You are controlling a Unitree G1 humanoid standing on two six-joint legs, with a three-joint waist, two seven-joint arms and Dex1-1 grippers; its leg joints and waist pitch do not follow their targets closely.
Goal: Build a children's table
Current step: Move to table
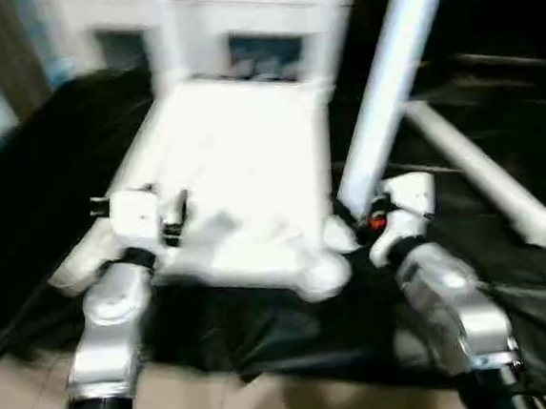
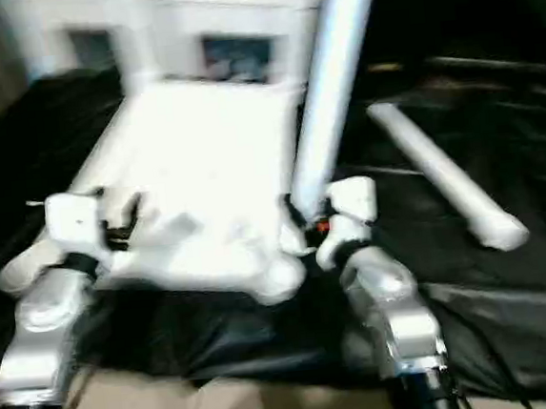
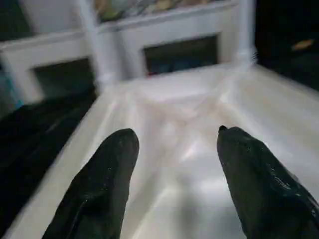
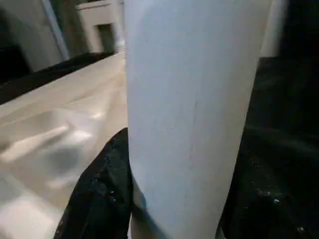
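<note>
My right gripper [image 4: 174, 199] clamps a white leg [image 1: 386, 80] standing nearly upright, tilted right, at the tabletop's [image 1: 232, 170] near right corner. Tabletop lies underside up on the black table [image 1: 44, 205], long axis running away. Left gripper [image 3: 174, 169] hovers above it, fingers apart. Another leg [image 1: 486, 176] lies right.

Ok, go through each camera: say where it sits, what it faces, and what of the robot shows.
Left and right eye views: on the head, looking forward and down at the tabletop lying on the black work table, over both silver forearms.
Left wrist view: along the open left gripper, over the tabletop's ribbed underside.
Right wrist view: along the right gripper, shut on an upright leg.
All views share the tabletop.
</note>
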